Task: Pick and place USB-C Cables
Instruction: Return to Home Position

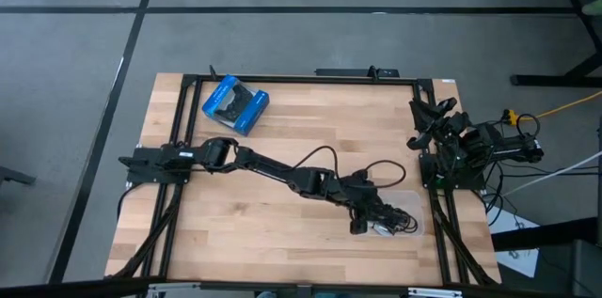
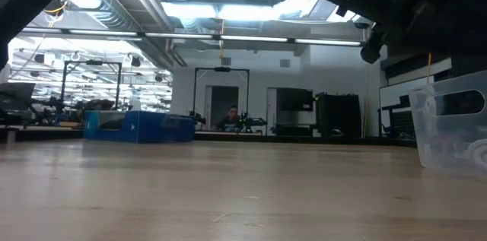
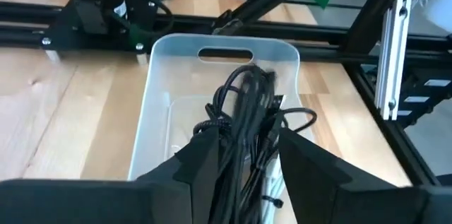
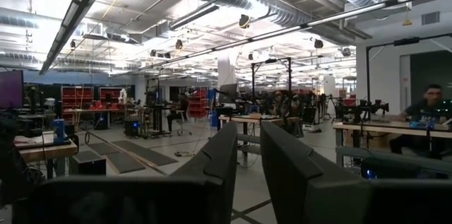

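My left gripper (image 3: 248,155) reaches across the table and stands over the clear plastic tray (image 3: 159,75) near the table's right near corner, opening on a bundle of black USB-C cables (image 3: 247,100). In the high view the same gripper (image 1: 370,215) sits at the tray's (image 1: 417,227) left side, with dark cable loops (image 1: 403,215) over the tray. A pale coil (image 2: 475,153) shows through the tray wall in the low view. My right gripper (image 4: 248,139) is parked at the table's right edge (image 1: 435,115), open by a narrow gap and pointing into the room. My left gripper is releasing the black cable bundle from between its two fingers (image 3: 205,150), several strands together (image 3: 244,136). The fingers come slanting down from the table's left side and lie along the bundle. The free part reaches out over the tray's inside, one loop (image 3: 302,118) sticking sideways; whether it touches the tray floor I cannot tell.
A blue-and-black package (image 1: 235,103) lies near the table's far left corner and shows in the low view (image 2: 137,127). A black frame rail (image 1: 301,78) runs around the table. Bare wood (image 1: 282,232) lies between package and tray. A person sits far off in the room (image 2: 232,117).
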Controlling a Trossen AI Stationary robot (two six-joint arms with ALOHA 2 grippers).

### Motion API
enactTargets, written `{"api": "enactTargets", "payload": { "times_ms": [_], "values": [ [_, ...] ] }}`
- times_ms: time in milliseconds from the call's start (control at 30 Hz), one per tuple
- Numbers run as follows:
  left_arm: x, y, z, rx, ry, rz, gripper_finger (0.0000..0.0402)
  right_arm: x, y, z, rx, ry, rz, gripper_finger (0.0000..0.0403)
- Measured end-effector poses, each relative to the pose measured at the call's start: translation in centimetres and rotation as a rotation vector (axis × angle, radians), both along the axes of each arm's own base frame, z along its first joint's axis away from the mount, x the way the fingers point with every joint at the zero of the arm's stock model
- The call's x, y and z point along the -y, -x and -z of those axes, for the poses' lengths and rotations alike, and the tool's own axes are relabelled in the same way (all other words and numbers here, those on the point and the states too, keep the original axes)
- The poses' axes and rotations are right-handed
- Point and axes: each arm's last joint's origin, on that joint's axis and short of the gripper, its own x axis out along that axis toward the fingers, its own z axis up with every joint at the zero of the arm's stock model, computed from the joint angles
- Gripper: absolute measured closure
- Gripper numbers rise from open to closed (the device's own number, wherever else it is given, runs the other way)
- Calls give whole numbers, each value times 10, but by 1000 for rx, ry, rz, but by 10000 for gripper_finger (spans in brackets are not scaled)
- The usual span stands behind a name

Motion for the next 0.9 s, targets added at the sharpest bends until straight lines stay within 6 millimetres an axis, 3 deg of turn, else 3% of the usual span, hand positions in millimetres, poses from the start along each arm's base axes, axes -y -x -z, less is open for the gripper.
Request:
{"api": "enactTargets", "payload": {
  "times_ms": [200,267,400,533,667,767,900],
  "values": [
    [-12,3,-8,-32,-58,25,260,0,0,0,0,0,1,334],
    [-22,11,-28,-66,-82,37,260,0,0,0,-3,1,0,334],
    [-43,38,-89,-92,-95,12,260,0,0,1,-9,1,0,334],
    [-61,60,-109,-190,-116,-30,259,0,-1,1,-14,2,1,334],
    [-76,77,-142,-147,-108,-67,259,0,-1,1,-20,2,1,334],
    [-82,83,-147,-177,-41,-95,259,0,-1,1,4,-21,-13,334],
    [-94,113,-134,-496,-105,-39,259,0,-3,6,-11,-82,-23,334]
  ]
}}
